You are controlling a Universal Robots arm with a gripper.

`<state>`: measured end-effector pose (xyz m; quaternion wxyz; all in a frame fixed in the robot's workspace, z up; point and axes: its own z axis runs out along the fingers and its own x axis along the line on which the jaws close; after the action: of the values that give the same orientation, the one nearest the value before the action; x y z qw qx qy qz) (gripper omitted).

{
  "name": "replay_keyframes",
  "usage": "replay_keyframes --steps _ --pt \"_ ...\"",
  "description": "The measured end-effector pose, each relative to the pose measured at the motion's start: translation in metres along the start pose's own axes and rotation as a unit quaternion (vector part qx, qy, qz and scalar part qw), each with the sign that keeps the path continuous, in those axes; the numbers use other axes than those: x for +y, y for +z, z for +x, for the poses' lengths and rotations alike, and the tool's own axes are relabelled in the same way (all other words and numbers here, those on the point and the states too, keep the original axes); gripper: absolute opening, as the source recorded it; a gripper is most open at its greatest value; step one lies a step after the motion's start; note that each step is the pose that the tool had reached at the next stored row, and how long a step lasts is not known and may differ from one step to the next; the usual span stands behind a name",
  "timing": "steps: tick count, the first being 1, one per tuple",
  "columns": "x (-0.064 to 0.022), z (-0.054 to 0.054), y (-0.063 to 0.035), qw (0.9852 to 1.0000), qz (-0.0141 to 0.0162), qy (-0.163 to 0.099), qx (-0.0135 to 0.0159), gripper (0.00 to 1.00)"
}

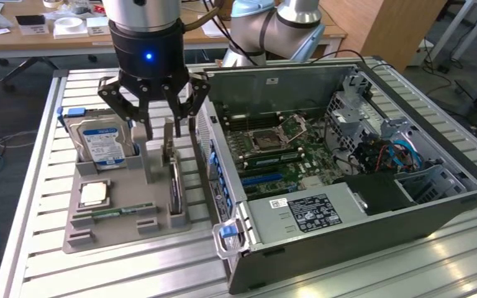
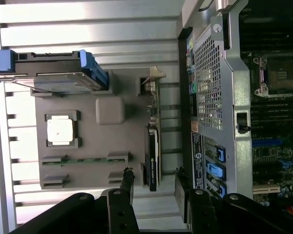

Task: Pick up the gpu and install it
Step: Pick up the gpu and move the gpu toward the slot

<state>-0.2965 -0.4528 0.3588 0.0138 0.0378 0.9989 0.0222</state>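
Seen from my remote station, the end effector point(image 1: 162, 123) hangs over the grey plastic parts tray point(image 1: 131, 189) on the slatted aluminium bench point(image 1: 40, 261), its black linked fingers point(image 2: 127, 183) spread wide and gripping nothing. The gpu point(image 1: 173, 174) stands on its long edge in a tray slot directly beneath, a narrow black card showing me little more than its top edge. In the wrist view the card point(image 2: 153, 156) runs straight out from between the two fingers, one to each flat face. Its long axis therefore lies across the line on which they would close, and the silvery metal bracket point(image 2: 154, 78) sits at the end far from them. I judge the pick to turn on that alignment: the drop is plain, but the card is narrow and has hard edges. To one side of the end effector a silver hard drive point(image 1: 97, 143) with a blue-white label leans upright in its cradle. To the other side the black steel computer case point(image 1: 437, 205) lies open, its green motherboard point(image 1: 297, 149) exposed.
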Motion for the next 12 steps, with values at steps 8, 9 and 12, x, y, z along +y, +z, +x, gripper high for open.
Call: replay_keyframes --steps 8,9,12 --pt "-0.0006 0.000 0.0133 1.0000 0.0001 0.000 0.0000 0.47" --pt "-0.0006 0.000 0.0136 1.0000 0.0001 0.000 0.0001 0.47" --pt "-0.0006 0.000 0.0136 1.0000 0.0001 0.000 0.0001 0.47"
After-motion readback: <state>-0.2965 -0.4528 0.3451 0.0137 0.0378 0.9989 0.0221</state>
